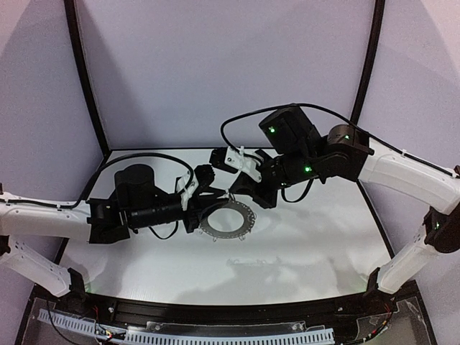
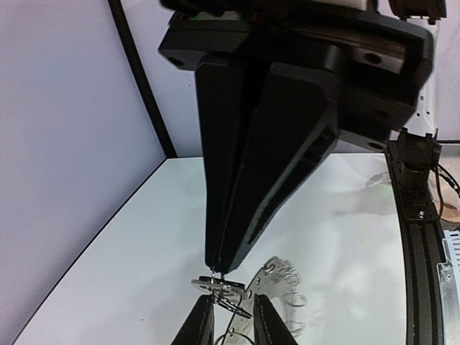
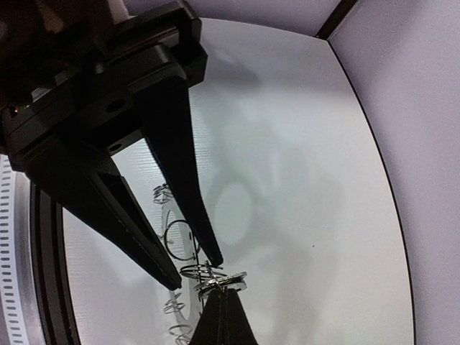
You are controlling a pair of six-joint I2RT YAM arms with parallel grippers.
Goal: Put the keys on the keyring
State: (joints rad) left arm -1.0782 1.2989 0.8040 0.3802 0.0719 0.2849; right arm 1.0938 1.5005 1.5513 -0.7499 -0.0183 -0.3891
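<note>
The keyring (image 1: pixel 244 223) is a flat grey ring fringed with wire loops, hanging above mid-table with its far-left edge under both grippers. My left gripper (image 1: pixel 219 195) reaches in from the left. In the left wrist view its fingers (image 2: pixel 203 323) stand either side of one of the keyring's (image 2: pixel 284 277) wire loops, pinching it. My right gripper (image 1: pixel 231 192) points down from the right, shut. It pinches the small loop of a tiny flat key (image 3: pixel 230 279) (image 2: pixel 215 285) right at that wire loop. In the right wrist view the left gripper (image 3: pixel 194 272) holds the coil beside the keyring (image 3: pixel 172 210).
White tabletop inside pale walls with black corner posts (image 1: pixel 85 79). A black rail (image 1: pixel 215 316) runs along the near edge and shows at the side in the left wrist view as well (image 2: pixel 413 215). Cables arch over both arms (image 1: pixel 237 118).
</note>
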